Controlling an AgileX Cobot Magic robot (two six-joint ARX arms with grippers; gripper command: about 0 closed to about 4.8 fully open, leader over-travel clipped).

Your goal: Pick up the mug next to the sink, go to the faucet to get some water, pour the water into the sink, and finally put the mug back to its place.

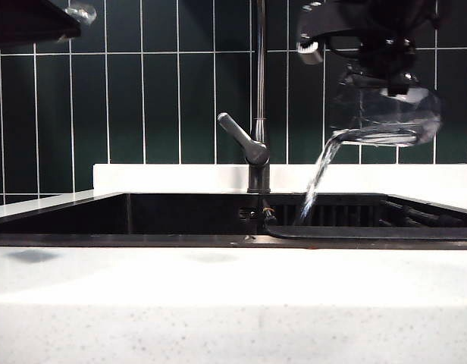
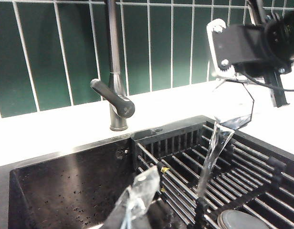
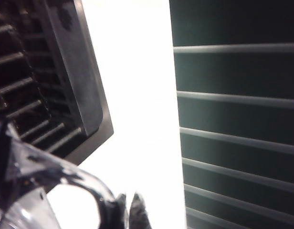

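Note:
The mug [image 1: 385, 114], a clear glass cup, hangs tipped on its side high at the right of the exterior view, with my right gripper [image 1: 391, 76] shut on it from above. Water [image 1: 317, 178] runs from its lip in a thin stream down into the black sink [image 1: 142, 240], landing on the ribbed drainer section [image 2: 233, 171]. The right wrist view shows the mug's wall [image 3: 42, 181] beside the closed fingertips [image 3: 137, 210]. The faucet [image 1: 259, 98] stands behind the sink's middle, left of the stream. My left gripper [image 2: 137, 200] hovers shut and empty over the basin.
White speckled stone [image 1: 233, 303] frames the sink, and dark green tiles [image 1: 142, 98] form the back wall. The left arm [image 1: 29, 19] is high at the top left. A round drain plug [image 2: 237, 222] lies under the drainer bars. The faucet lever [image 2: 113, 98] points out to the left.

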